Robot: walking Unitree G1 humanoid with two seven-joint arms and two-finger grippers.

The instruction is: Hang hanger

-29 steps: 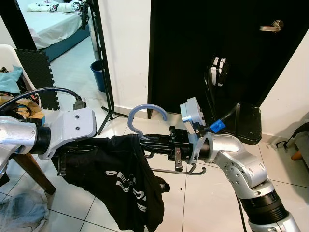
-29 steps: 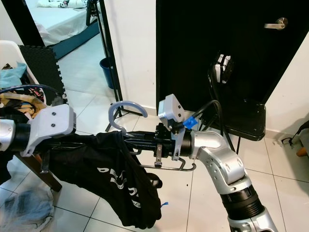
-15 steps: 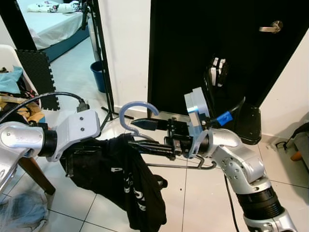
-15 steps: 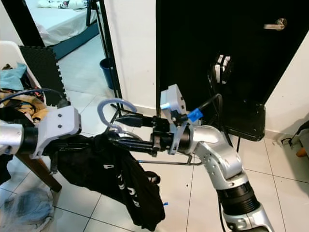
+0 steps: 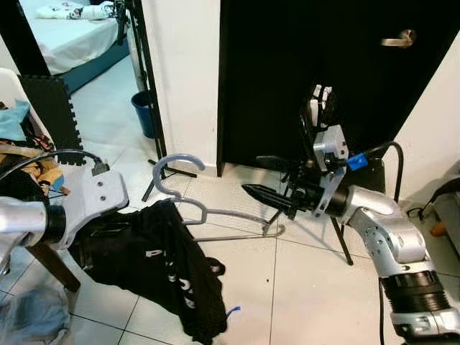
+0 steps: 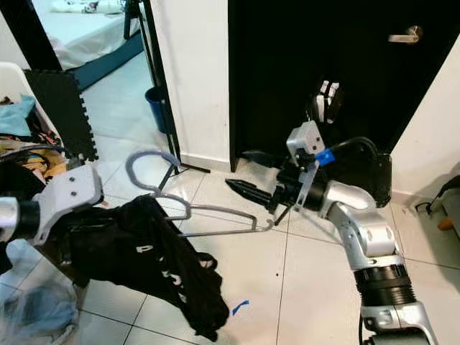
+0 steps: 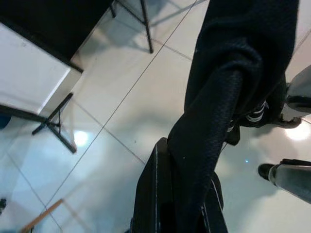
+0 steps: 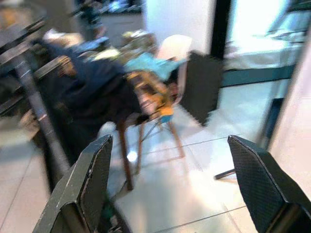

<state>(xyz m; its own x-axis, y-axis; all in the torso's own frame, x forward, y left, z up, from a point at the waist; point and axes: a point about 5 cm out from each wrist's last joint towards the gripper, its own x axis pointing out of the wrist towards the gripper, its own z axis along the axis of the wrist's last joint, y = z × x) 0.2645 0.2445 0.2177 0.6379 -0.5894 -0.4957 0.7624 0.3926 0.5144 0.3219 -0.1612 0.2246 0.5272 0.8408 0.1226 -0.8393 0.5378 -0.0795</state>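
**A:** Start at the fingers. What is the left gripper [image 7: 182, 213] doing?

**B:** In the left wrist view its black fingers [image 7: 155, 194] are pinched on a twisted fold of the black garment [image 5: 162, 262]. The cloth covers most of one finger, so the contact itself is hard to see. From the head, the fingers are lost in the black garment.

**A:** And the right gripper [image 5: 260, 195]?

**B:** Spread wide. The right wrist view shows its two fingers [image 8: 85, 187] far apart with bare space between them, though the picture is blurred. From the head the fingers show as two separate dark pointed shapes, aimed toward the robot's left.

**A:** Where is the hanger [image 5: 208, 214]?

**B:** Held up above the tiled floor [image 5: 302, 287] on the left side, its pale hook [image 5: 167, 172] rising above the garment, which drapes from it with white lettering showing. Its free end reaches out to just below the right fingertips; I cannot tell whether it touches them.

**A:** Around that?

**B:** A black door [image 5: 302, 72] behind the right arm, its handle [image 5: 397, 39] smeared. A black chair [image 6: 366, 169] is mostly hidden by that arm. At the left, a chair piled with clutter [image 5: 18, 144] is cut off by the edge.
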